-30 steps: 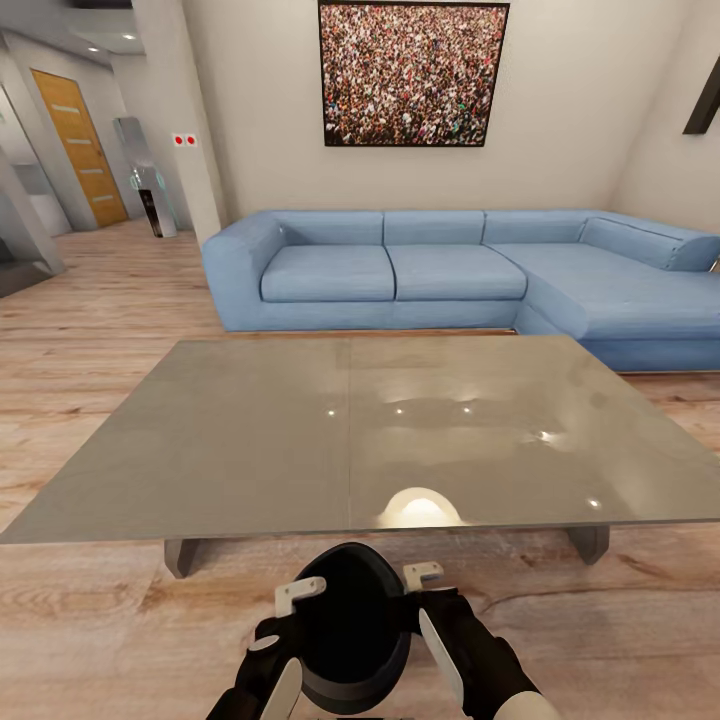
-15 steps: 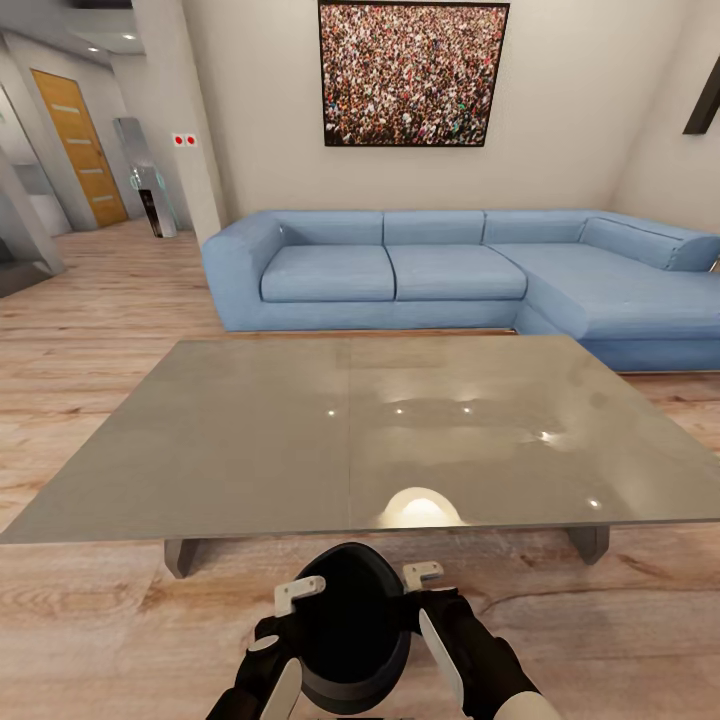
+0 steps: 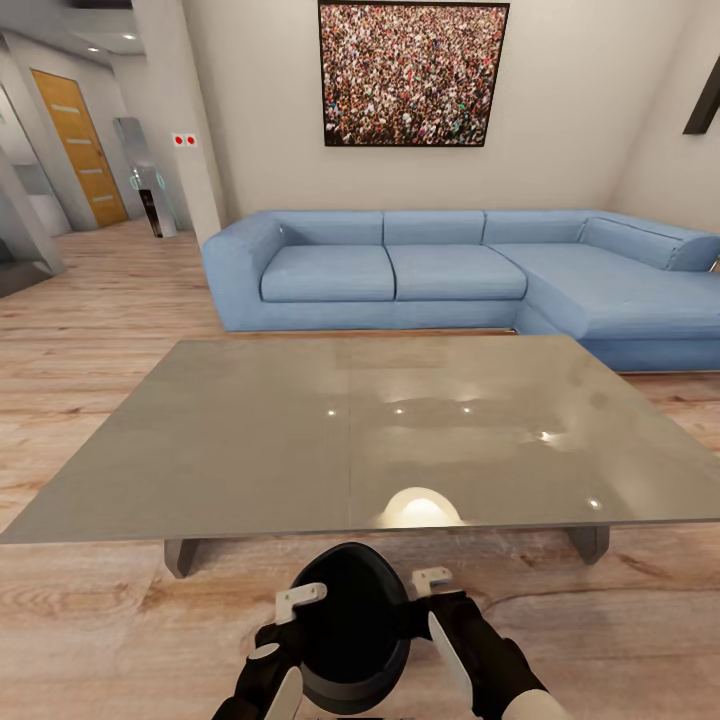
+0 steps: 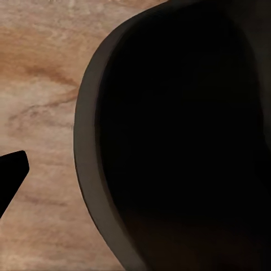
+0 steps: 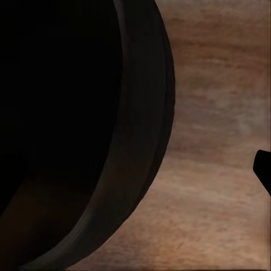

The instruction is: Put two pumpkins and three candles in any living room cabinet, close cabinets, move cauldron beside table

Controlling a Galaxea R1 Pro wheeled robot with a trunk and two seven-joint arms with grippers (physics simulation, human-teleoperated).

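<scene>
The living room's light wood plank floor (image 3: 90,330) is seen stretching from 6 o'clock up to 10 o'clock in the head view. A blue sectional sofa (image 3: 440,275) is set along the pale wall from 12 to 3 o'clock, beneath a framed crowd picture (image 3: 413,73) at 12 o'clock. The middle is taken up by a low grey glossy table (image 3: 300,430), on which ceiling lights are reflected. At 6 o'clock, just beside the table's near edge, the black cauldron (image 3: 348,625) is found between the two arms. The left gripper (image 3: 285,625) is placed at the cauldron's 9 o'clock side and the right gripper (image 3: 430,600) at its 3 o'clock side, white fingers close against the pot's wall. Whether the fingers are pinched on the rim or merely pressed to its sides cannot be told. In both wrist views the cauldron's dark rim (image 4: 93,169) (image 5: 147,130) is shown over the floor.
</scene>
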